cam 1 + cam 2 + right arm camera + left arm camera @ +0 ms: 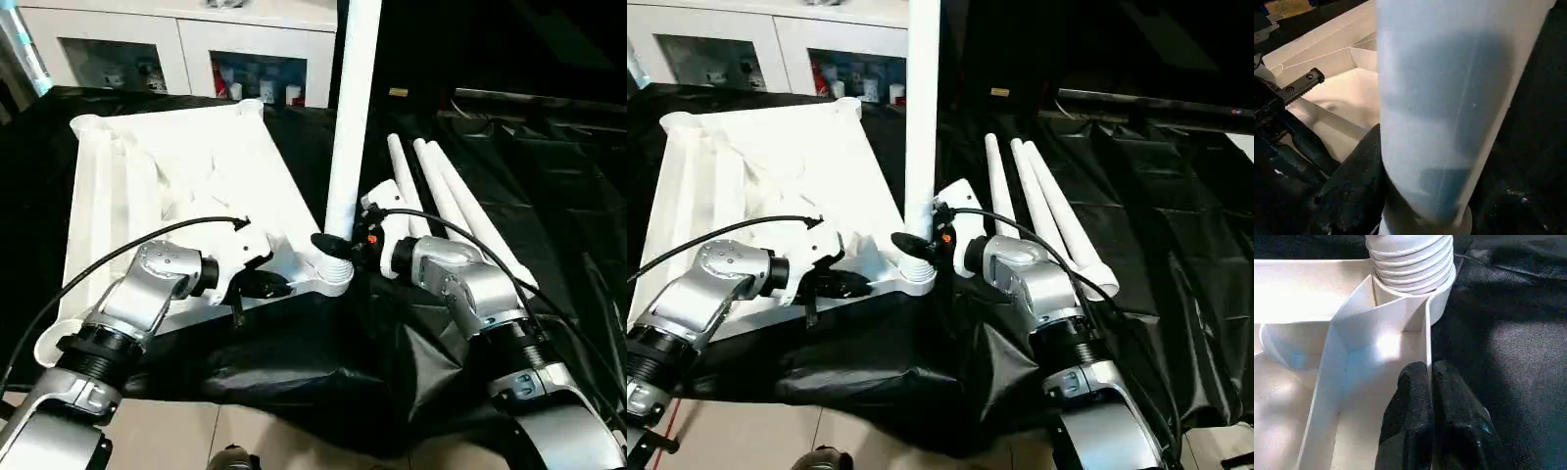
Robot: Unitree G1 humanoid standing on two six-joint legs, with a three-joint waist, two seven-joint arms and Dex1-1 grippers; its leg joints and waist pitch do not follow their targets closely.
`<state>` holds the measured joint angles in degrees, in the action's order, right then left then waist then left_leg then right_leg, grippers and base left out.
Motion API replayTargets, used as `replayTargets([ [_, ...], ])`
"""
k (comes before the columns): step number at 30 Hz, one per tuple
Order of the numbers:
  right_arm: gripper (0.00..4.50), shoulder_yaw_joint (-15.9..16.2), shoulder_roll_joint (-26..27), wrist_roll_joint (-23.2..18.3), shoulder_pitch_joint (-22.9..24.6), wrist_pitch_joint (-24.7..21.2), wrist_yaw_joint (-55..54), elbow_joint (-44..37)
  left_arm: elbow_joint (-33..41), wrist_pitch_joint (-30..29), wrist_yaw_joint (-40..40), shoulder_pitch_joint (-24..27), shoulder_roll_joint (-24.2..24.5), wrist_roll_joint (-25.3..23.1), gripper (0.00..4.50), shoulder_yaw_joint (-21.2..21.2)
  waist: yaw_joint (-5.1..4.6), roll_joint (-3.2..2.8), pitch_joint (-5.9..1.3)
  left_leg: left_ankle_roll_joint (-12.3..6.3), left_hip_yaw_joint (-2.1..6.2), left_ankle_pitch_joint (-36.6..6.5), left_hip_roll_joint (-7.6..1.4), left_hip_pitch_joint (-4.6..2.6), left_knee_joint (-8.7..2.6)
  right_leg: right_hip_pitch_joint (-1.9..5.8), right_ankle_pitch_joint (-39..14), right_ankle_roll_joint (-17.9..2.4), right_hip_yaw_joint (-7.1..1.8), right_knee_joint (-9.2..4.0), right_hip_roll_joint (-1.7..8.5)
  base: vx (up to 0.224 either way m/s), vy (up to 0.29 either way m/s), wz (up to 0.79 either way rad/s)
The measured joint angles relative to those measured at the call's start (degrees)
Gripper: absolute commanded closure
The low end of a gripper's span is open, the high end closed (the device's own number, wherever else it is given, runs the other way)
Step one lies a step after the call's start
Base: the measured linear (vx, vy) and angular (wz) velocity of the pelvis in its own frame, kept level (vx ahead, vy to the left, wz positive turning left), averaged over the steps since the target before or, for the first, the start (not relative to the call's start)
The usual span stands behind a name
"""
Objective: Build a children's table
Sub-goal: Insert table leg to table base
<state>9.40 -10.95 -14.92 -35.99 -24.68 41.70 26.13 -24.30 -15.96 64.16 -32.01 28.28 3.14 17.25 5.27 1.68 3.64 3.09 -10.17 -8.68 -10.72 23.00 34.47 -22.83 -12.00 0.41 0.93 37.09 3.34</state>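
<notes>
Left end effector (1429, 382) pinching tabletop (176, 166) rim, right end effector (331, 245) clamping upright leg (351, 117).

head pair downward; wrist views close on corner socket (1442, 293)

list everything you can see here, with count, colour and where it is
table top: 1, white, lying underside up on the black sheet, left of centre
upright leg: 1, white, standing in the table top's near right corner socket, threaded end showing above the socket
loose legs: 3, white, lying side by side on the sheet to the right of the table top
sheet: 1, black, covering the work surface
cabinet: 1, white with glass doors, at the back, small items inside
left end effector: 1, black, shut on the table top's rim near the socket
right end effector: 1, black, shut on the upright leg just above the socket
</notes>
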Motion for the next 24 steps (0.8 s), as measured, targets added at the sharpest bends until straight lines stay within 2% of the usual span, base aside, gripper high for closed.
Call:
replayTargets([
  [19, 2.61, -0.1, -0.3, 0.8, -0.8, 0.3, 2.5, 1.4, -0.7, 0.0, 1.8, -1.2, 0.5, -1.2, 4.50, 1.1, 0.08, -0.05, -0.03, 0.00, 0.00, 0.0, -0.01, -0.04, -0.01, 0.04, 0.0, 0.0, 0.00, -0.03, 0.00, 0.000, 0.000, 0.00],
  [24, 2.61, -4.0, 1.4, -2.0, -1.1, 0.3, 1.9, 5.1, -1.0, -0.1, 1.6, -1.3, 0.2, -1.1, 4.50, 0.7, 0.02, -0.06, -0.02, 0.00, 0.00, 0.0, -0.01, -0.04, 0.00, 0.03, 0.0, 0.0, 0.00, -0.01, 0.00, 0.000, 0.000, 0.00],
])
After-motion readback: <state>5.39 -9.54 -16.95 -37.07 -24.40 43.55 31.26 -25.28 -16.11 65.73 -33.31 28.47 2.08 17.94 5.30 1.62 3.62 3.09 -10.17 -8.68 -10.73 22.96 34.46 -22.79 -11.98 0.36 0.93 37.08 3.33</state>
